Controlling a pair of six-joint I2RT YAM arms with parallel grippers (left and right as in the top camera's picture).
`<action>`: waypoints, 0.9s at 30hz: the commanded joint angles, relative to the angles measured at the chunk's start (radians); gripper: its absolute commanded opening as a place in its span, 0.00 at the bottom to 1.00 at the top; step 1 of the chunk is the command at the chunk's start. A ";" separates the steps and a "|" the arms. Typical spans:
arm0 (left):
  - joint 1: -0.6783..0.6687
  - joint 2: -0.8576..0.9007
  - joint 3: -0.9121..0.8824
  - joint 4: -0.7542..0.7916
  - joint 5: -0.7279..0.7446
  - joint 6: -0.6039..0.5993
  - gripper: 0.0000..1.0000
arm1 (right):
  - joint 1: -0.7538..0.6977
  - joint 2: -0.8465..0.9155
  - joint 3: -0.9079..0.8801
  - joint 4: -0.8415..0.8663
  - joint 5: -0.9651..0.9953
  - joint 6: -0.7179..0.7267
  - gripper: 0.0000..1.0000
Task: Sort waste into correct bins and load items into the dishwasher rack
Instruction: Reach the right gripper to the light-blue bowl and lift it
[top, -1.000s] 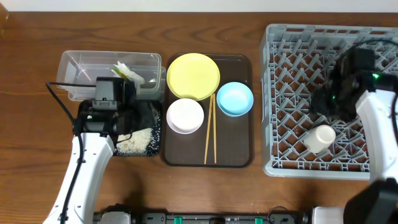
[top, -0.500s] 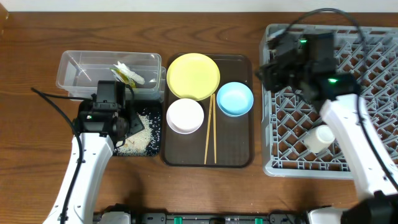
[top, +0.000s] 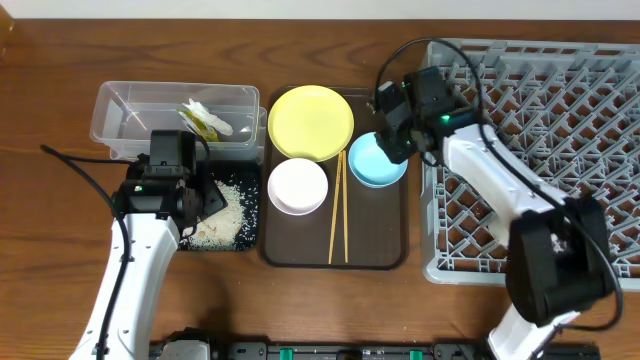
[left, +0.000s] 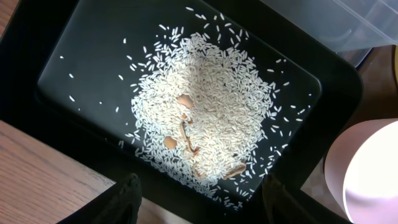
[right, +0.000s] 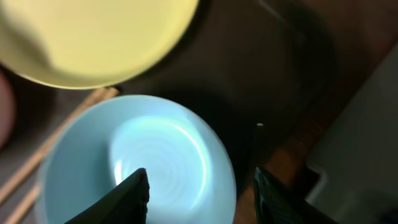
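The light blue bowl (top: 378, 162) sits on the brown tray beside the yellow plate (top: 311, 122), the white bowl (top: 298, 186) and the chopsticks (top: 338, 210). My right gripper (top: 392, 132) hangs open over the blue bowl's far rim; in the right wrist view its fingers (right: 202, 199) straddle the bowl's rim. My left gripper (top: 196, 198) is open and empty over the black tray (top: 250, 205), which holds rice (left: 205, 112). The wrapper (top: 205, 118) lies in the clear tub (top: 130, 110). The grey rack (top: 560, 110) stands at right. My right arm crosses the spot where the cup lay.
The brown serving tray (top: 385, 250) lies between the black tray and the rack. A few brown scraps (left: 186, 134) lie in the rice. The white bowl's edge (left: 367, 168) shows at the right of the left wrist view. The yellow plate (right: 93, 37) fills the top left of the right wrist view.
My right arm swung left out of the rack to above the blue bowl. My left gripper shifted a little over the black tray.
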 joint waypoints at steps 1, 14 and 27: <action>0.005 -0.006 0.009 -0.003 -0.022 -0.016 0.65 | 0.018 0.042 0.012 0.010 0.044 -0.016 0.50; 0.005 -0.005 0.009 -0.003 -0.019 -0.016 0.66 | 0.018 0.070 0.012 -0.089 0.045 -0.015 0.12; 0.005 -0.005 0.009 -0.003 -0.019 -0.016 0.66 | 0.014 0.041 0.013 -0.140 0.067 0.054 0.01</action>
